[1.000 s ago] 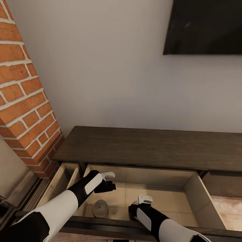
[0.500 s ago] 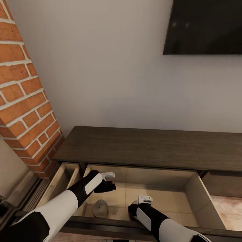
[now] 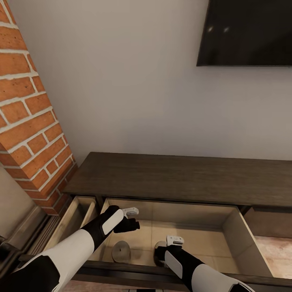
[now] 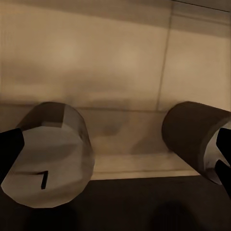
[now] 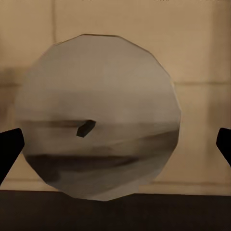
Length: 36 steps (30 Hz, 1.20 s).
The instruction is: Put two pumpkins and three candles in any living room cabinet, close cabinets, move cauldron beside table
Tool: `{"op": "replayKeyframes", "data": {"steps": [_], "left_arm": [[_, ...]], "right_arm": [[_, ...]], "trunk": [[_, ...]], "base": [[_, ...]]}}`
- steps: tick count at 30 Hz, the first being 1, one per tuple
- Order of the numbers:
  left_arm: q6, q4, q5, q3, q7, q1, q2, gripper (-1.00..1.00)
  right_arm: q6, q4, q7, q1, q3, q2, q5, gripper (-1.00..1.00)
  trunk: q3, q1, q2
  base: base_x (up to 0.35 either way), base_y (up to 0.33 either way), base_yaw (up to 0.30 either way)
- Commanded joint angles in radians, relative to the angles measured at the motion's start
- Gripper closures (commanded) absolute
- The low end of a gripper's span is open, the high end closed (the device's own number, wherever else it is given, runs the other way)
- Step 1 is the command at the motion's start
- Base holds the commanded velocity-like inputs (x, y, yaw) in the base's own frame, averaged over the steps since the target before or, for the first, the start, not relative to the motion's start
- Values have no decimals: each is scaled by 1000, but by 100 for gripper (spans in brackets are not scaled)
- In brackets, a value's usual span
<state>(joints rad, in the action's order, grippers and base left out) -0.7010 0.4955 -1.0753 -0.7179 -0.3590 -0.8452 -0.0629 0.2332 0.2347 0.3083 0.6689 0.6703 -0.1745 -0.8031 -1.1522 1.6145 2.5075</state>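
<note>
The dark-brown cabinet (image 3: 178,176) has a wide drawer (image 3: 211,233) pulled out, pale beige inside. Two grey candles lie on the drawer floor: one candle (image 3: 121,250) (image 4: 48,154) below my left gripper (image 3: 129,226), and a second candle (image 3: 159,248) (image 4: 192,137) right under my right gripper (image 3: 167,252). In the right wrist view that second candle (image 5: 98,115) shows its top and dark wick, with the fingertips (image 5: 9,149) wide apart on either side and not touching it. Both grippers are open and hold nothing. The pumpkins and the cauldron are out of view.
A brick pillar (image 3: 28,113) stands at the left against the white wall. A dark screen (image 3: 247,32) hangs above the cabinet at the right. A narrower drawer (image 3: 75,215) at the left is also open. The drawer's dark front edge (image 3: 134,271) runs just under my forearms.
The second candle now shows as a grey cylinder on the drawer floor beside my right wrist, where it was mostly hidden before. Both arms have stayed put.
</note>
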Motion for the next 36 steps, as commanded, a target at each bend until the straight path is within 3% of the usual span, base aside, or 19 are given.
{"op": "replayKeyframes", "data": {"steps": [1, 7, 13, 24, 34, 36], "left_arm": [[0, 0, 0, 0, 0, 0, 0, -100], [0, -1, 0, 0, 0, 0, 0, -100], [0, -1, 0, 0, 0, 0, 1, -100], [0, -1, 0, 0, 0, 0, 2, -100], [0, -1, -1, 0, 1, 0, 2, -100], [1, 1, -1, 0, 3, 0, 2, -100]], "right_arm": [[0, 0, 0, 0, 0, 0, 0, -100], [0, 8, -2, 3, 0, 0, 3, -100], [10, 104, 1, 4, -2, 0, 5, -100], [91, 140, 3, 4, -6, 0, 5, -100], [99, 244, 3, 4, -10, 0, 7, -100], [127, 287, 3, 4, -13, 14, 7, -100]], "trunk": [[0, 0, 0], [0, 0, 0], [0, 0, 0], [0, 0, 0], [0, 0, 0], [0, 0, 0]], "base": [[0, 0, 0], [0, 0, 0], [0, 0, 0], [0, 0, 0], [0, 0, 0], [0, 0, 0]]}}
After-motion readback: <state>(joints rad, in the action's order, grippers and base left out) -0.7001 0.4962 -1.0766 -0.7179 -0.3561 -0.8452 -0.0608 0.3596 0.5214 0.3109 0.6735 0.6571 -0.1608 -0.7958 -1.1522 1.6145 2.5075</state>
